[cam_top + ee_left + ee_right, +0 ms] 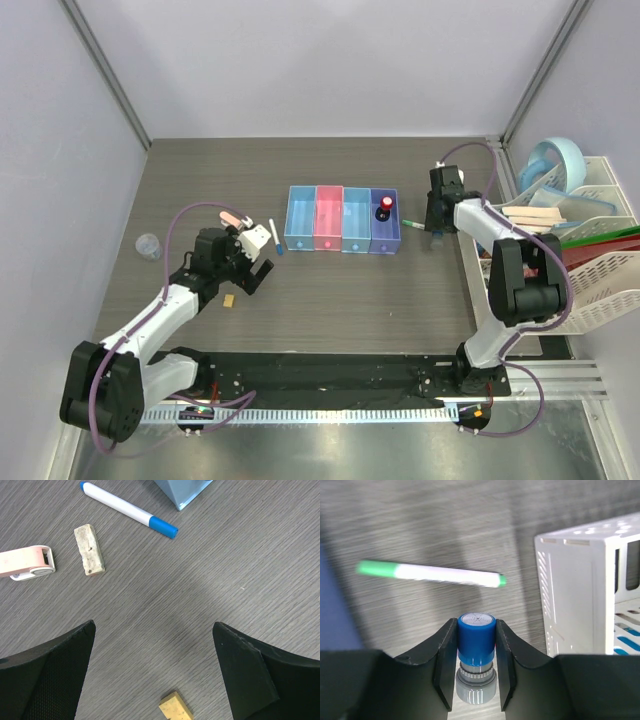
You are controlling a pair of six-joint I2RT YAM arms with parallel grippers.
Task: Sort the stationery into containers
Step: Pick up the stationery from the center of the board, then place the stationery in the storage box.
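The containers [343, 220] are a row of four joined bins: light blue, pink, light blue, darker blue. A red-capped black bottle [386, 208] stands in the darker blue one. My right gripper [476, 625], just right of the row [437, 228], is shut on a small blue-capped grey bottle [476, 635]. Beyond it lies a green-tipped white pen [430, 573], blurred. My left gripper [154, 626] hangs open over the table with nothing in it. The tan block [175, 707] lies just below it. Farther off are a blue-capped pen [127, 510], a rough beige block [89, 549] and a pink-and-white plastic device.
A large white rack [600, 260] with books and folders stands along the right edge, close to my right gripper; its wall [590, 580] fills the right side of the right wrist view. A clear round roll [148, 245] sits at the far left.
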